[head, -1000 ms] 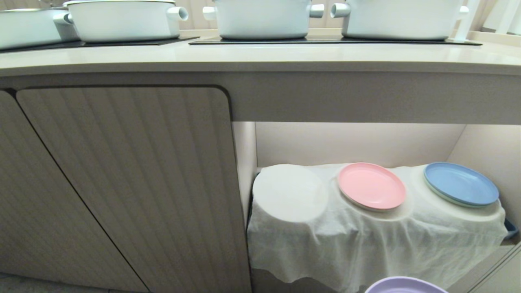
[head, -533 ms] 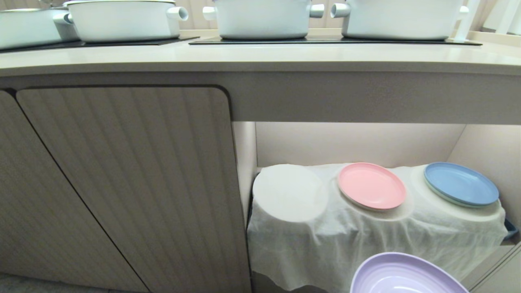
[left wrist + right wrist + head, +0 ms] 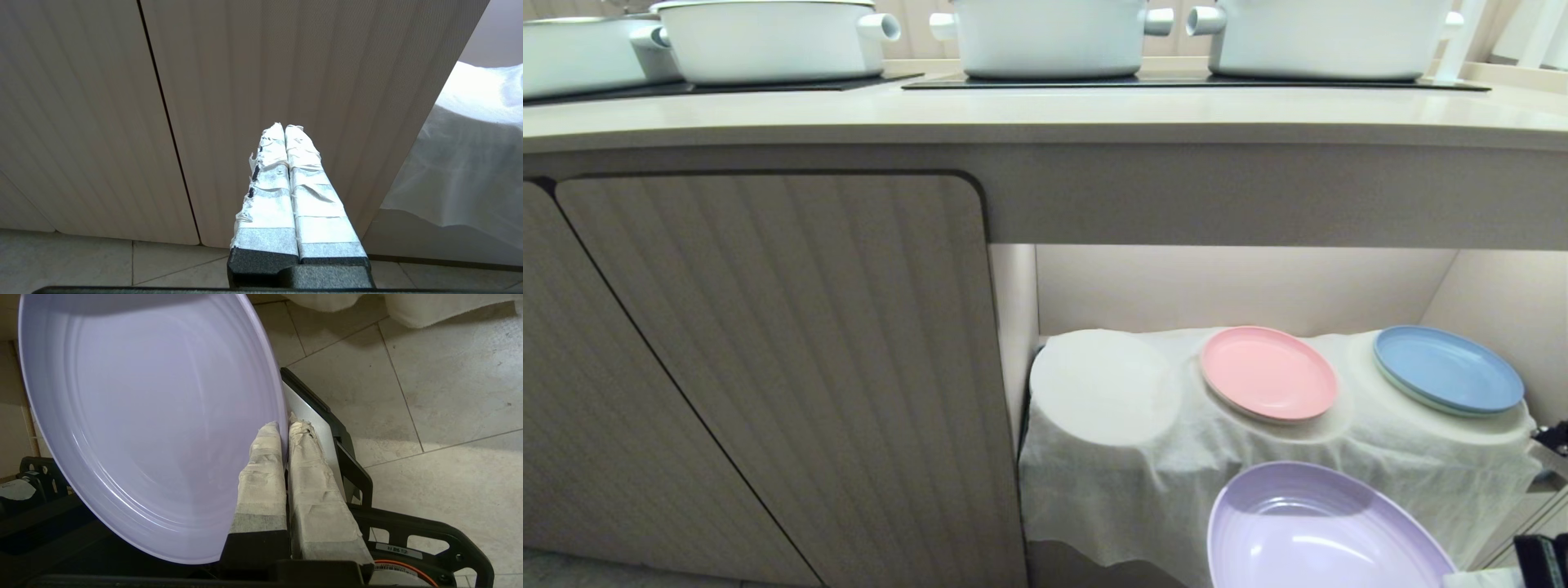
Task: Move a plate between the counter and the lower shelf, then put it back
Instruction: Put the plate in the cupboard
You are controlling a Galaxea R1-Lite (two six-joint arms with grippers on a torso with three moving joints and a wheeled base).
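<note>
Between the taped fingers (image 3: 261, 473) of the right gripper (image 3: 286, 426) the rim of the plate (image 3: 1323, 531) was pinched, the fingers pressed together on it with one inside the rim and one outside. The lilac plate was held in the air, tilted, low in front of the lower shelf (image 3: 1258, 465) and below the pink plate (image 3: 1267, 373) and the blue plate (image 3: 1447, 369), which were seated on two of the cloth-covered humps; the leftmost hump (image 3: 1104, 385) was left bare. Above, white pots (image 3: 1045, 37) were stood on the counter (image 3: 1045, 114). The left gripper (image 3: 284, 127) was seen pressed together on nothing, pointed at a ribbed cabinet door (image 3: 286, 61).
</note>
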